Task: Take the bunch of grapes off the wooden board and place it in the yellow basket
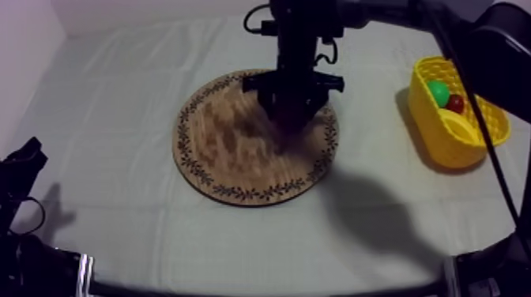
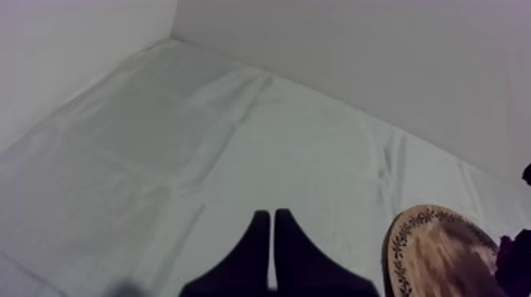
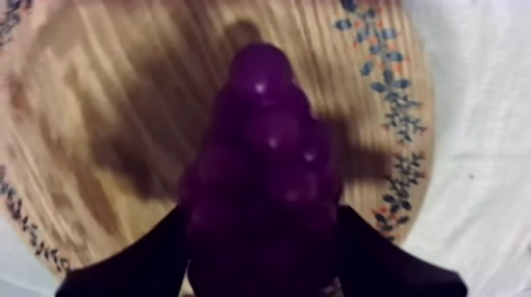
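At the left edge of the counter (image 1: 118, 95) our left tool (image 2: 273, 215) sits low, well apart from everything else, its two black fingers clenched together on nothing over bare cloth. Toward the middle lies the round wooden board (image 1: 229, 150) with its patterned rim. Our right tool (image 1: 291, 118) hangs over the board's right half, grasping the bunch of grapes (image 3: 265, 150). The purple bunch sits between the two fingers (image 3: 150, 261), one on each side, and juts out beyond their tips above the wood. We cannot tell whether it touches the board. At the far right stands the yellow basket (image 1: 454, 150), apart from the board, holding a green toy fruit (image 1: 438, 92) and a small red fruit (image 1: 456, 103).
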Tool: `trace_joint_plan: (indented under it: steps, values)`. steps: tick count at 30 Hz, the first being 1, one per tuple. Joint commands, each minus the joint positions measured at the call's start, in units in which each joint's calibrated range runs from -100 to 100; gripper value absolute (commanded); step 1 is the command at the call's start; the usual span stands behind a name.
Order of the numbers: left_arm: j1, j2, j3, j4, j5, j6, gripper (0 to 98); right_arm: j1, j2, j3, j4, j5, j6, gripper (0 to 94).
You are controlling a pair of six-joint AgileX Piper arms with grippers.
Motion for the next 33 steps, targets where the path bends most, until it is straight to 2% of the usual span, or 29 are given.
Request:
trace_joint_plan:
  steps: [1, 13, 19, 24, 33]
  values:
    - [0.0, 0.0, 0.0, 0.01, 0.0, 0.0, 0.0, 0.0, -3.8, 0.6, 0.8, -0.2, 0.3, 39.2]
    - [0.0, 0.0, 0.0, 0.01, 0.0, 0.0, 0.0, 2.3, -20.3, 0.4, 2.8, 6.1, 6.1, 39.9]
    - [0.0, 0.0, 0.0, 0.01, 0.0, 0.0, 0.0, 4.4, -26.3, 0.8, 3.6, 7.1, 8.7, 39.0]
    - [0.0, 0.0, 0.0, 0.01, 0.0, 0.0, 0.0, 8.9, -30.9, 5.4, 4.4, 7.0, 12.1, 39.7]
    - [0.0, 0.0, 0.0, 0.01, 0.0, 0.0, 0.0, 20.5, -37.5, 17.4, 7.3, 4.0, 17.5, 42.2]
